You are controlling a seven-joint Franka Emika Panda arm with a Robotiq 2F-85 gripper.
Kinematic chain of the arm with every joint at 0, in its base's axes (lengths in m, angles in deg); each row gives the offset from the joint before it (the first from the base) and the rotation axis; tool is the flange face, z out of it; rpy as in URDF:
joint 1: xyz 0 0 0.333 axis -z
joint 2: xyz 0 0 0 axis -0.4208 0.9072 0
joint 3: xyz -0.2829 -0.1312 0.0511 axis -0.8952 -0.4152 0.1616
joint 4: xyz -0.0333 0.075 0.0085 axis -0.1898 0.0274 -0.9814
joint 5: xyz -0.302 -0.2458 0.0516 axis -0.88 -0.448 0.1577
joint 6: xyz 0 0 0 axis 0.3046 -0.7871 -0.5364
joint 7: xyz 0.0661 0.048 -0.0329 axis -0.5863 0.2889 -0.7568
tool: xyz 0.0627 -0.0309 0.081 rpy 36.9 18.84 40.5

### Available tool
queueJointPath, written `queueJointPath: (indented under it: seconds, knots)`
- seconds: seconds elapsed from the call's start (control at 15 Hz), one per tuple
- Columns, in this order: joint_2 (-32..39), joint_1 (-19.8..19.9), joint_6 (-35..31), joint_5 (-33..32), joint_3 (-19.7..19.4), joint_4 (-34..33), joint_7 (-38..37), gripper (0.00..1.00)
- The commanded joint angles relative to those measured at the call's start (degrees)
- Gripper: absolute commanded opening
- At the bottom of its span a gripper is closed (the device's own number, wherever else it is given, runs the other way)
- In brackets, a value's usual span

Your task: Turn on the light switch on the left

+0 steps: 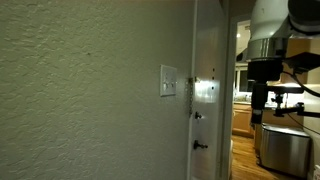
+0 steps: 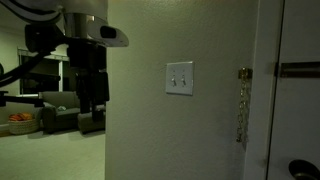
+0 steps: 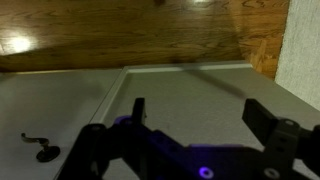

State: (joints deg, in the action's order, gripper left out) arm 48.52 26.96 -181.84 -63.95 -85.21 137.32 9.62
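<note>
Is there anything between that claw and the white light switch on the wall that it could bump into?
Nothing visible. The light switch sits on bare wall, and the open gripper hangs in free air off to its side. The door chain lies on the switch's far side.

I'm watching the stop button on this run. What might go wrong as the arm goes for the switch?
1. The gripper hangs out in front of the wall, away from the light switch; swinging in, it may bump the wall.
2. The plate seems to carry two toggles close together, and the jaws stand open in the wrist view, so both might get pushed.
3. The door chain hangs nearby and could snag.
</note>
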Motion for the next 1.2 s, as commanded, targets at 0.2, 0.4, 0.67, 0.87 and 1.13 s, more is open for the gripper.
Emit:
queueJointPath:
  seconds: [0.2, 0.4, 0.67, 0.87, 1.13]
  knots:
    - [6.2, -0.5, -4.8, -0.2, -1.2, -5.3, 1.5, 1.0]
    - [10.3, -0.6, -7.1, -0.3, -1.4, -8.9, 2.9, 1.0]
    - [15.8, -0.4, -9.3, -0.4, -1.6, -14.7, 4.6, 1.0]
    - [19.6, -0.2, -10.5, -0.7, -1.6, -19.6, 5.2, 1.0]
    - [23.2, 0.1, -11.6, -0.7, -1.6, -24.6, 5.1, 1.0]
